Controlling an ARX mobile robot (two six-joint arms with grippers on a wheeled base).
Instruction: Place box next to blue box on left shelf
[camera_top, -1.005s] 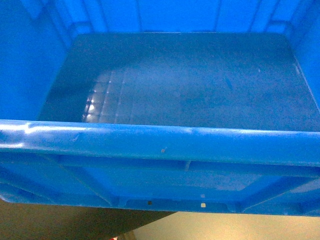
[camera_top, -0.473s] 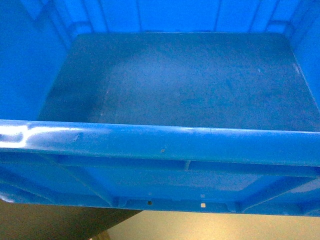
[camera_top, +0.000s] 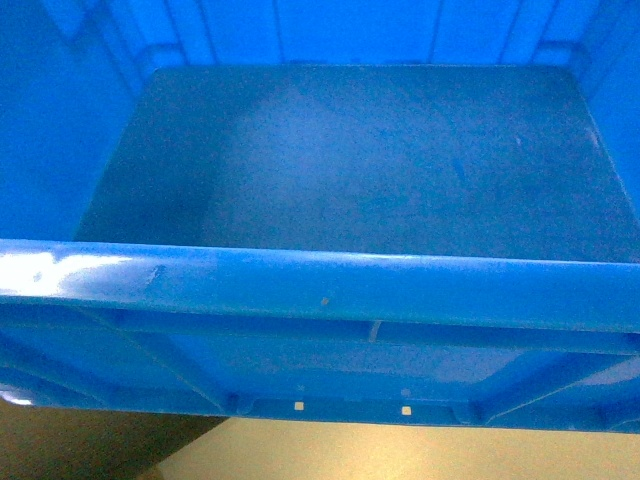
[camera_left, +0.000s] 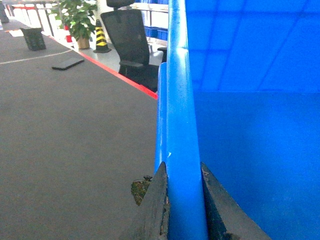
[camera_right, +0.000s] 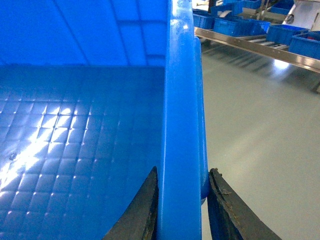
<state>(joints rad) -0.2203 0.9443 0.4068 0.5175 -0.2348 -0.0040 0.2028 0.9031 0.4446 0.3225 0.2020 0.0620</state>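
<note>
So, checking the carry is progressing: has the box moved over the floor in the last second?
Yes. The box sits unchanged in frame, but the dark mat edge below slid left, so it shifted right over the pale floor.

Warehouse: blue crates (camera_right: 235, 22) on conveyor, traffic cone (camera_left: 101, 37).

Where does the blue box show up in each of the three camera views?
Head: the box fills nearly the whole picture, its near rim running across the lower part.
Left wrist: its side rim runs up the middle, clamped between the left gripper's fingers; the inside lies to the right.
Right wrist: its other side rim runs up the middle, between the right gripper's fingers; the floor lies to the right.
Shared landmark: the thick rim.
</note>
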